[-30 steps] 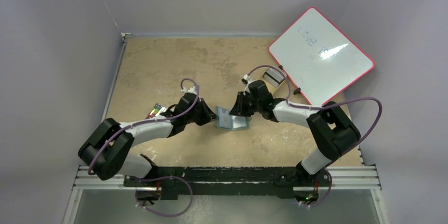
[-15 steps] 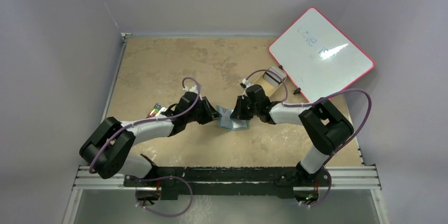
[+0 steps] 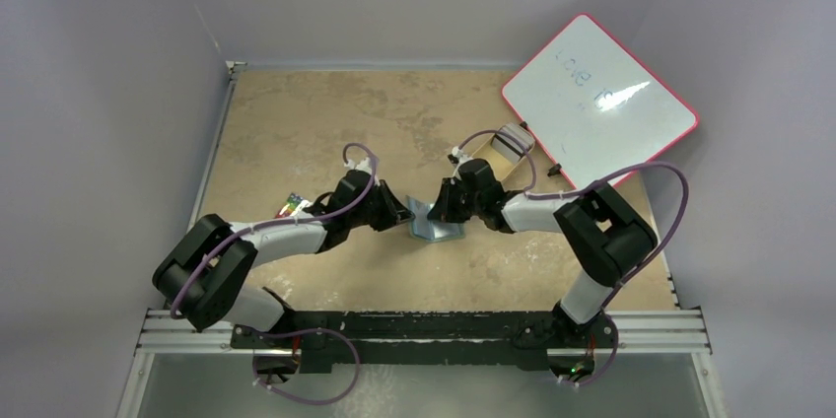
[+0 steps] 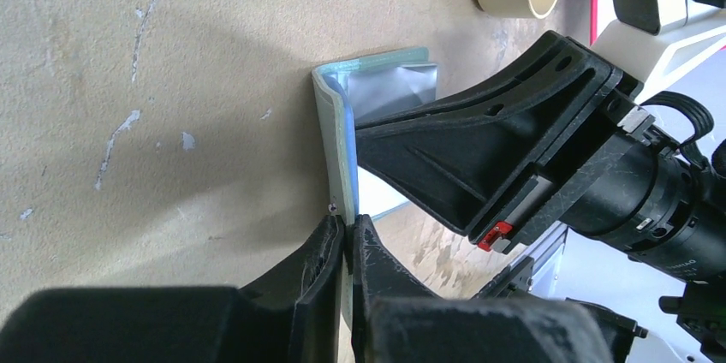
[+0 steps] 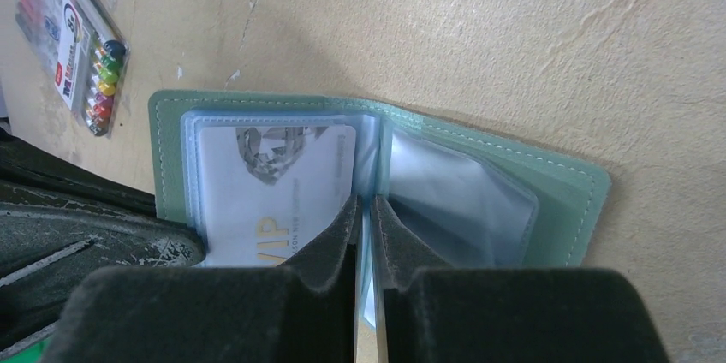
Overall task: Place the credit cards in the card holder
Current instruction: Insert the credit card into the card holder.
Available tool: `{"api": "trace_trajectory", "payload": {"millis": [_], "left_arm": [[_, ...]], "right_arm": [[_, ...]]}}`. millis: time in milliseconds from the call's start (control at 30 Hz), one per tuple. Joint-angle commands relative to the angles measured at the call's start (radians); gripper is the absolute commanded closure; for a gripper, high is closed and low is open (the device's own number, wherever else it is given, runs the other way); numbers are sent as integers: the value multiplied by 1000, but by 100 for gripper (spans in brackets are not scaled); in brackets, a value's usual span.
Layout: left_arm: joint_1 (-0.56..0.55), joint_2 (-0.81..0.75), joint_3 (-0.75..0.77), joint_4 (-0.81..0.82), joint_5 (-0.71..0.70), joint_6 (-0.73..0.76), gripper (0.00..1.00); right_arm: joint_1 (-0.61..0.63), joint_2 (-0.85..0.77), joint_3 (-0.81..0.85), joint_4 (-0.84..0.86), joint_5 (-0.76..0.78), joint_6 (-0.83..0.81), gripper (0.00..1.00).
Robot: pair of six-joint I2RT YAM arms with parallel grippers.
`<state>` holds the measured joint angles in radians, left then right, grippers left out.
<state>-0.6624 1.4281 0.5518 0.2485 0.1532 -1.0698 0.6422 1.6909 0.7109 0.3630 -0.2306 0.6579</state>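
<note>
Two grippers met at the wallet (image 3: pixel 432 226), which lay open near the centre of the table (image 3: pixel 296 112). The left gripper (image 4: pixel 347 230) was closed on the edge of the green cover and held that flap upright. The right gripper (image 5: pixel 365 209) was closed on a clear sleeve (image 5: pixel 370 157) at the spine. One card (image 5: pixel 274 183), marked VIP, sat in a sleeve on the left half.

Probable faults:
- Opposed pulling could tear the thin sleeve or strip the cover from the left pinch. The flap would then drop and the wallet would shut.
- Tilting the wallet could let the seated card slide out.
- The fingers worked very close together, so a small misalignment could cause contact.

Surroundings: a marker pack (image 3: pixel 289 206) lay beside the left arm, well apart from the wallet. A tan tray (image 3: pixel 485 154) and a whiteboard (image 3: pixel 598 103) lay behind the right arm. Both grippers crowded the wallet, so neither was free to fetch another card without releasing.
</note>
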Motion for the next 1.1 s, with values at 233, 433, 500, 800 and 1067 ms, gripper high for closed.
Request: {"api": "trace_trajectory", "payload": {"millis": [233, 433, 500, 800, 1067], "left_arm": [[-5, 0, 16, 164, 40, 3, 99], [-4, 23, 10, 171, 43, 7, 100], [-6, 30, 8, 175, 47, 7, 100], [-5, 67, 2, 194, 63, 13, 100], [-5, 105, 5, 165, 47, 29, 100]], "right_arm": [[7, 27, -26, 50, -42, 14, 89], [7, 21, -26, 47, -44, 14, 86], [7, 12, -22, 40, -44, 11, 84], [7, -11, -26, 43, -62, 22, 76], [7, -73, -39, -2, -24, 25, 68]]}}
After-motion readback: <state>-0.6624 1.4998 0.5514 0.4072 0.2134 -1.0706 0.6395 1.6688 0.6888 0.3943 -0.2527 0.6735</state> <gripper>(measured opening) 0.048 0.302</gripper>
